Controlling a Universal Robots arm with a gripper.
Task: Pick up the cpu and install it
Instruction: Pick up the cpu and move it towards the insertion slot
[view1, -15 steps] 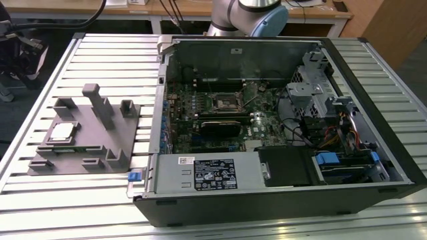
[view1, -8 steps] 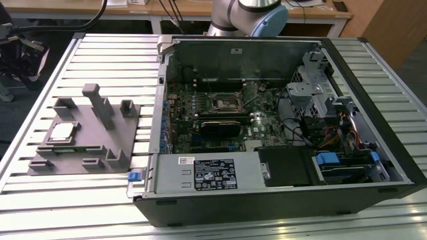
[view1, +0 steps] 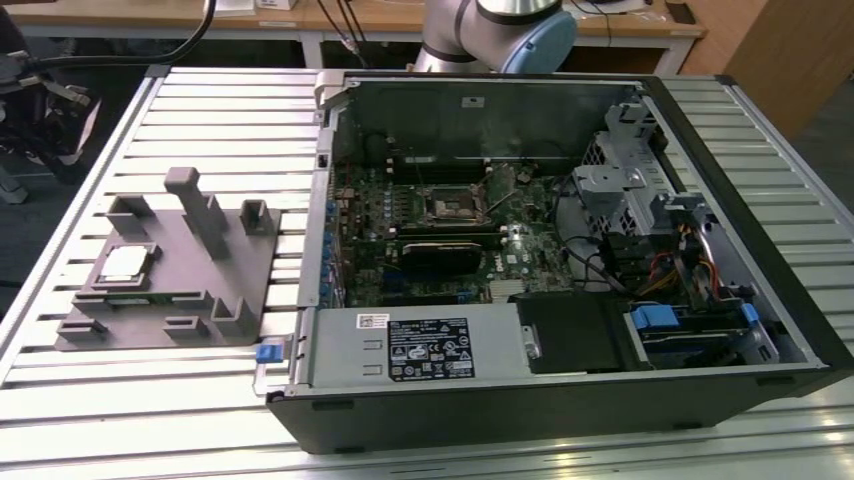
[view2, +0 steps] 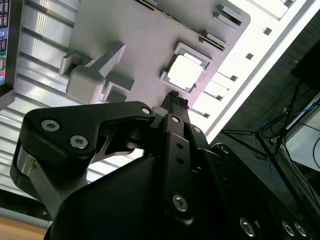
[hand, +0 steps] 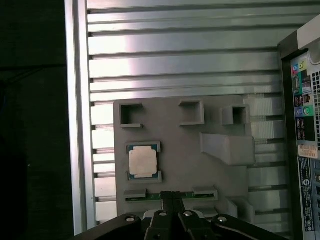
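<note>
Black links of my hand (hand: 172, 196) sit closest, fingers drawn narrow together with nothing between them. By my reckoning the job has barely begun. The cpu (hand: 143, 161) lies flat in its square pocket on the grey holder (hand: 175, 145), not yet lifted. Nothing of the install shows as done at the socket (view1: 451, 208) inside the open computer case (view1: 754, 200), which stands beside the holder on the worktop (view1: 200, 120). I hang above the holder's edge, and the cpu is near my fingertips but apart from them.
</note>
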